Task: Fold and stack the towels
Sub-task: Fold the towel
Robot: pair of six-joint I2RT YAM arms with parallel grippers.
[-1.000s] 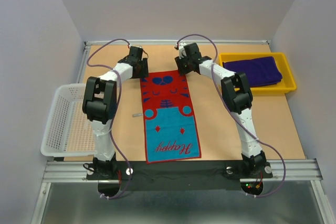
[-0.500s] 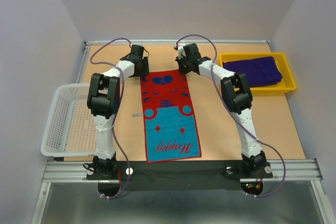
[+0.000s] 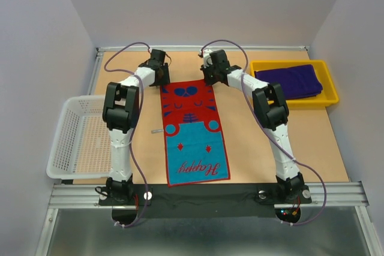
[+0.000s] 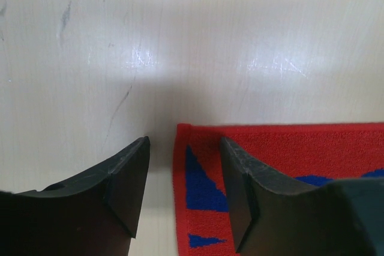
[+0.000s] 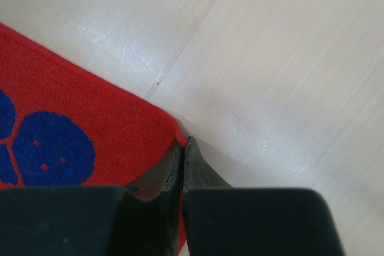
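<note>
A red towel [image 3: 193, 130] with a light-blue lower half lies flat and lengthwise in the middle of the table. My left gripper [image 3: 161, 82] stands at its far left corner. In the left wrist view that gripper [image 4: 183, 142] is open, with the towel's corner [image 4: 204, 166] between the two fingers. My right gripper [image 3: 210, 80] is at the far right corner. In the right wrist view it [image 5: 183, 142] is shut on the red towel's corner [image 5: 78, 106]. Folded deep purple towels [image 3: 289, 80] lie in the tray.
A yellow tray [image 3: 332, 88] sits at the far right of the table. A white mesh basket [image 3: 72, 139] hangs over the left edge. A small pale object [image 3: 156, 130] lies on the wood left of the towel.
The left arm's elbow has swung to the right and farther back, while its gripper stayed at the towel's far left corner. The right arm and the towel look unmoved.
</note>
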